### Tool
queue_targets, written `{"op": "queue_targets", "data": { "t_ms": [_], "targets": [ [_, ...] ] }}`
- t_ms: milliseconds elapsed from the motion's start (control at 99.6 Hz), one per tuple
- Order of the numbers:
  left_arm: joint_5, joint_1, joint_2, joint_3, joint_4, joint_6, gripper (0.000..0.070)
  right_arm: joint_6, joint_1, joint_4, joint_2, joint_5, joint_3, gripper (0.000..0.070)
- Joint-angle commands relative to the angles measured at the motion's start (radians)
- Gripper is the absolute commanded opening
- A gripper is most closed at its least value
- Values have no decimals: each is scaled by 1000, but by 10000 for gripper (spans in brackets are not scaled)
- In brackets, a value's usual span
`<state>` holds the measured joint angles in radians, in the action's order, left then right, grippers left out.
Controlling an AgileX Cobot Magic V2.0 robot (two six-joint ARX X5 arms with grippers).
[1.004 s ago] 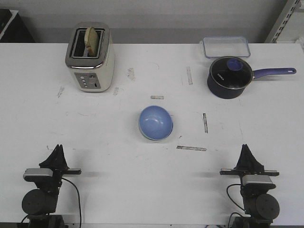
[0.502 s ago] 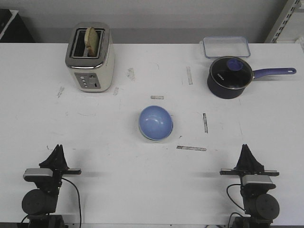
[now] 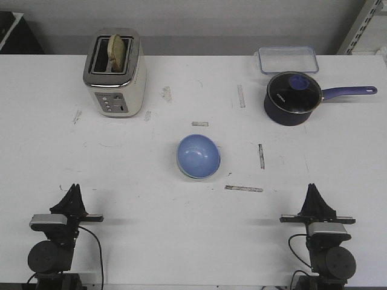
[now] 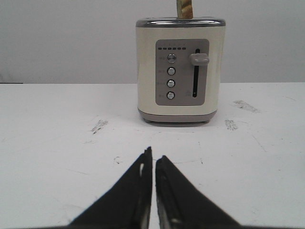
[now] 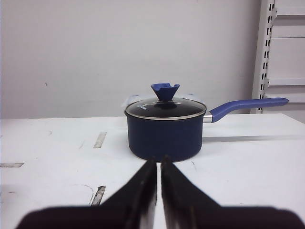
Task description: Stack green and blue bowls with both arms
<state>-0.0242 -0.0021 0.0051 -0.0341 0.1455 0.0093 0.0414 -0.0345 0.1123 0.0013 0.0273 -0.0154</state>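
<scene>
The periwinkle blue bowl (image 3: 198, 156) sits upside down in the middle of the table. A thin pale green edge (image 3: 186, 174) shows under its near rim, so the green bowl seems to sit beneath it. Neither bowl shows in the wrist views. My left gripper (image 3: 74, 190) rests near the front left edge, shut and empty, far from the bowls. In the left wrist view its tips (image 4: 153, 155) nearly touch. My right gripper (image 3: 314, 188) rests near the front right edge, shut and empty. Its tips (image 5: 158, 160) are also together in the right wrist view.
A cream toaster (image 3: 115, 72) with bread in it stands at the back left, straight ahead of the left gripper (image 4: 180, 71). A dark navy saucepan (image 3: 293, 98) with a lid and long handle stands at the back right (image 5: 166, 131). A clear container (image 3: 288, 59) lies behind it.
</scene>
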Motion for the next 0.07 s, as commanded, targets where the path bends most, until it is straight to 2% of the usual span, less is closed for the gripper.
{"op": "queue_targets", "data": {
  "t_ms": [0, 60],
  "targets": [
    [-3, 2, -2, 21, 13, 1, 1, 11, -2, 6, 0, -1, 3, 9],
    [-3, 2, -2, 21, 13, 1, 1, 11, -2, 6, 0, -1, 3, 9]
  ]
}}
